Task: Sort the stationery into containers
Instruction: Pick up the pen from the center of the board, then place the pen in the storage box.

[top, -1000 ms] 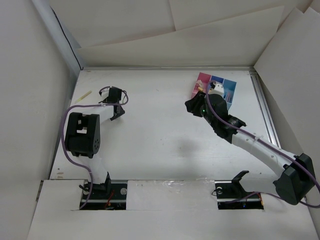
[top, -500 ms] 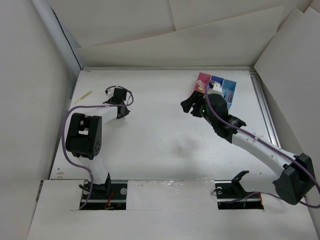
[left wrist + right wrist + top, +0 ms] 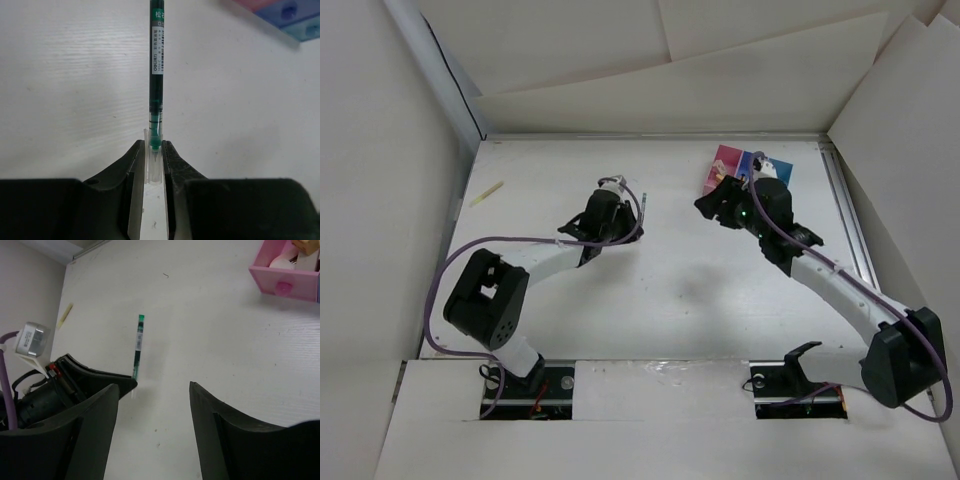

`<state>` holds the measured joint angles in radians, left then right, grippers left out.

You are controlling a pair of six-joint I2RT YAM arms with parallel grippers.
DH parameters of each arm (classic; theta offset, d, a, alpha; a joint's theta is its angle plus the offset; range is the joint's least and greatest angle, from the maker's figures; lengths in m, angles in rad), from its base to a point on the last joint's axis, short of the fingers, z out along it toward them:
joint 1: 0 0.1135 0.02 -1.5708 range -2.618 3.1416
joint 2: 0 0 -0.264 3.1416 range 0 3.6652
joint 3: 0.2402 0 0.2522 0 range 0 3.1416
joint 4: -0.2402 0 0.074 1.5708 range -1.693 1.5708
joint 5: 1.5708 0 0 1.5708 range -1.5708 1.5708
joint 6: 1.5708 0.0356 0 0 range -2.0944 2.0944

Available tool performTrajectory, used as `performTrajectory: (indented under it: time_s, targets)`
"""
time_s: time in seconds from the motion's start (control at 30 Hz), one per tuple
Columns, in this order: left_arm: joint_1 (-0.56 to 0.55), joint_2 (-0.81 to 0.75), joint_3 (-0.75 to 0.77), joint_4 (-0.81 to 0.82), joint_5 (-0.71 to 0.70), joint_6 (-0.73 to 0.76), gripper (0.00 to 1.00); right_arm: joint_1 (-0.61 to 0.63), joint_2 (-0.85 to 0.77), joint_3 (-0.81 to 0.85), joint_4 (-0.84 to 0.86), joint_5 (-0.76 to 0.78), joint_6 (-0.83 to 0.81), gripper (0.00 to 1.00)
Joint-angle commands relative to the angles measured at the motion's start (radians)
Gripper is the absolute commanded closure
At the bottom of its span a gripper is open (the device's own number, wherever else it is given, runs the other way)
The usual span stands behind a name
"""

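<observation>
Moving since a second ago: left gripper (image 3: 151, 150), travelling from far out on the side away from the containers (image 3: 752, 168) to a spot much nearer them.

- Left jaws: nearly closed, pinching the clear end of the green pen (image 3: 156, 75); the rest of the pen is sticking out ahead of the fingertips, pointing towards the back edge of the table, to the left of the containers. Whether it is riding clear of the table (image 3: 660, 280) cannot be told.
- Right gripper (image 3: 154, 385): jaws standing wide apart, holding and touching nothing; it is hovering just beside the containers, having drawn slightly closer to them.
- Pink bin (image 3: 285, 275): already holding pale eraser-like pieces.
- Yellow pencil (image 3: 487, 193): lying well apart from the containers.
- Reading: the pen is judged secured and heading for a bin; the pencil is waiting.
</observation>
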<state>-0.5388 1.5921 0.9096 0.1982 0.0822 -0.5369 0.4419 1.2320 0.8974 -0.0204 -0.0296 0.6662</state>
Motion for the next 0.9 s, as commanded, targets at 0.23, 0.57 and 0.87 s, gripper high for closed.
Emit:
performTrajectory:
  time_s: [0.23, 0.57, 0.87]
  targets:
    - [-0.044, -0.035, -0.127, 0.397, 0.373, -0.035, 1.0, -0.029, 0.059, 0.014, 0.099, -0.237, 0.004, 0.31]
    - [-0.066, -0.017, -0.167, 0.622, 0.53, -0.092, 1.0, 0.032, 0.153, 0.024, 0.108, -0.165, 0.024, 0.28]
    - [-0.066, -0.006, -0.201, 0.716, 0.599, -0.112, 1.0, 0.086, 0.204, 0.055, 0.108, -0.093, 0.042, 0.68]
